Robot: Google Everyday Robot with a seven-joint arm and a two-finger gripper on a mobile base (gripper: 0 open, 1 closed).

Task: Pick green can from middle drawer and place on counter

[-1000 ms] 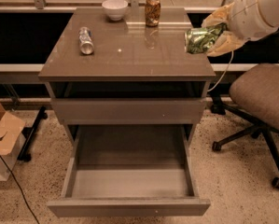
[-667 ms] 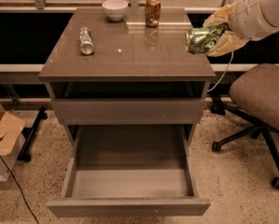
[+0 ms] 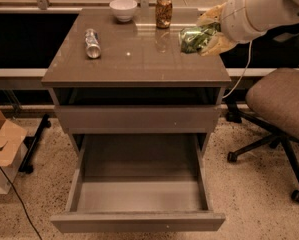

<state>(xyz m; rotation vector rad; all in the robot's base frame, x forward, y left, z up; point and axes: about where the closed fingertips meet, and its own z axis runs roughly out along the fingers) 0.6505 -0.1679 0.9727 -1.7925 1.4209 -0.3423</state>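
Note:
My gripper is shut on the green can, a dented shiny green can held on its side. It hangs well above the right part of the counter, the glossy grey-brown top of the cabinet. The white arm comes in from the upper right. The middle drawer is pulled out wide below, and its grey floor is bare.
A silver can lies on the counter's left part. A white bowl and an upright orange-brown can stand at the back edge. An office chair stands to the right of the cabinet. A cardboard box sits at the left on the floor.
My gripper has carried the green can a little to the left, further in over the counter's right part. Nothing else has moved.

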